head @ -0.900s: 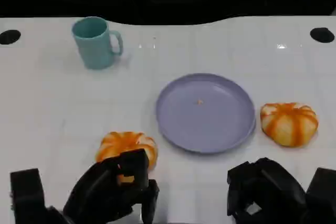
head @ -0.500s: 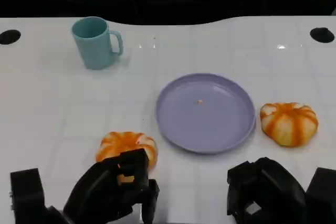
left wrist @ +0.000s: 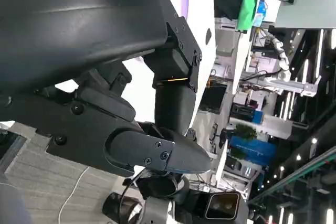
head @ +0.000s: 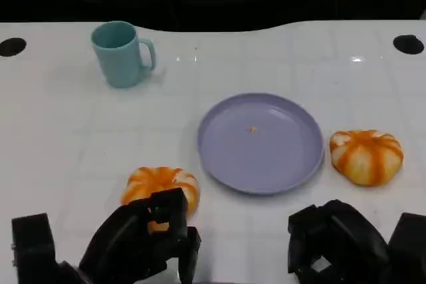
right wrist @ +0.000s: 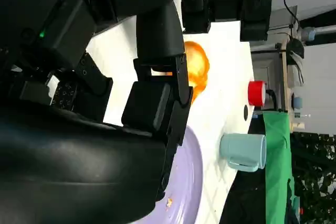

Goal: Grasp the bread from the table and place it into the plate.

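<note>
Bread, a round orange-striped bun (head: 160, 187), lies near the round lilac plate (head: 260, 143), beside the curled, empty fingers of the left hand (head: 143, 241); right hand (head: 336, 244) also curled, empty.

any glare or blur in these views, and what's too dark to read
Head view: a small glare spot on the white table; the strip beyond its far edge is black and unreadable; the plate and mug are sharp. Left wrist view: the left robot hand is close and dark, the room behind bright. Right wrist view: the right robot hand is nearly featureless black.
</note>
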### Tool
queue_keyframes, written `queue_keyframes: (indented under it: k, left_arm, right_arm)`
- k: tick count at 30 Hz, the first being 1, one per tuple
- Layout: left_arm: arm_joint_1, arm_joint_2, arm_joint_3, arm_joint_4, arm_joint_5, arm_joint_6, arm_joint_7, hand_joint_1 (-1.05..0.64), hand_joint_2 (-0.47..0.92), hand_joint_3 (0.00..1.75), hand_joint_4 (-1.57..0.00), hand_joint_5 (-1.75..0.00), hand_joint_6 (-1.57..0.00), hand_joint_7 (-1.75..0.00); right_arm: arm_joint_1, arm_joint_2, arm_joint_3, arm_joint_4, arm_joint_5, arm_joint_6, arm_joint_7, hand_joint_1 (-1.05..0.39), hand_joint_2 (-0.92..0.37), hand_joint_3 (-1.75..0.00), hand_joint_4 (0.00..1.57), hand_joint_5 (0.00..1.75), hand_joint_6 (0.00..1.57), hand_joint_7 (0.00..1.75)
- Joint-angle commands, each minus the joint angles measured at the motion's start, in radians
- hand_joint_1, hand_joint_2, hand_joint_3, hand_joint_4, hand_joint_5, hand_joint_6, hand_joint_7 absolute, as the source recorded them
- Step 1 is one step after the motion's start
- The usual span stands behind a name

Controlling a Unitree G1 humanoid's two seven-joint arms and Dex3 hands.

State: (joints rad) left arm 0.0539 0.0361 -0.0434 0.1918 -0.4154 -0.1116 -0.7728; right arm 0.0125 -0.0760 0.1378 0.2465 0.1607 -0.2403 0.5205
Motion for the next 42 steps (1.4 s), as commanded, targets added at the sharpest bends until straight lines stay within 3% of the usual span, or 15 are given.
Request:
queue_keyframes:
  k: [1, 10, 13, 19, 26, 32, 38, 42]
  left_arm:
    - [-0.009, 0.009, 0.014, -0.001, -0.017, -0.003, -0.012, -0.7, 0.92, 0.16, -0.94, -1.75, -0.77, -1.73]
    - [-0.004, 0.012, 0.021, -0.024, 0.048, -0.107, 0.045, -0.76, 0.92, 0.22, -0.84, -1.75, -0.75, -1.48]
    - [-0.008, 0.013, 0.027, -0.036, 0.075, -0.16, 0.07, -0.76, 0.92, 0.25, -0.7, -1.73, -0.67, -1.32]
    - [-0.008, 0.05, 0.028, -0.089, 0.205, -0.256, 0.165, -0.7, 0.92, 0.27, -0.56, -1.41, -0.48, -0.87]
    - [-0.005, 0.1, 0.029, -0.181, 0.299, -0.233, 0.252, -0.66, 0.92, 0.16, -0.41, -1.1, -0.3, -0.55]
    - [0.018, 0.153, 0.021, -0.276, 0.466, -0.215, 0.355, -0.64, 0.92, 0.05, -0.3, -0.95, -0.35, -0.24]
    - [0.031, 0.228, 0.001, -0.4, 0.72, -0.159, 0.439, -0.67, 0.92, 0.05, -0.16, -0.87, -0.29, -0.12]
    - [0.03, 0.271, -0.023, -0.471, 0.889, -0.11, 0.467, -0.71, 0.92, 0.07, -0.11, -0.73, -0.23, -0.05]
  right_arm:
    - [0.002, -0.005, -0.005, -0.001, -0.001, -0.009, -0.001, -1.05, -0.22, -1.09, 1.57, 1.23, 1.57, 0.94]
    - [-0.001, -0.001, -0.002, 0.004, -0.003, -0.01, -0.005, -1.05, -0.19, -1.1, 1.57, 1.24, 1.57, 0.95]
    - [0.001, -0.001, -0.003, -0.005, 0.004, 0.01, -0.004, -1.05, -0.16, -1.13, 1.57, 1.24, 1.57, 0.95]
    - [-0.004, -0.002, 0.0, 0.003, -0.01, -0.009, -0.008, -1.05, -0.17, -1.14, 1.55, 1.24, 1.57, 0.94]
    - [-0.004, 0.002, -0.001, 0.002, -0.006, 0.003, -0.007, -1.05, -0.16, -1.15, 1.55, 1.25, 1.57, 0.94]
    - [-0.005, -0.001, 0.004, 0.002, -0.02, -0.006, -0.012, -1.05, -0.18, -1.14, 1.54, 1.25, 1.57, 0.93]
    - [-0.008, -0.001, 0.004, 0.006, -0.014, -0.001, -0.007, -1.05, -0.18, -1.13, 1.53, 1.25, 1.57, 0.92]
    - [-0.01, -0.001, 0.005, 0.006, -0.017, 0.003, -0.011, -1.05, -0.17, -1.12, 1.53, 1.25, 1.57, 0.93]
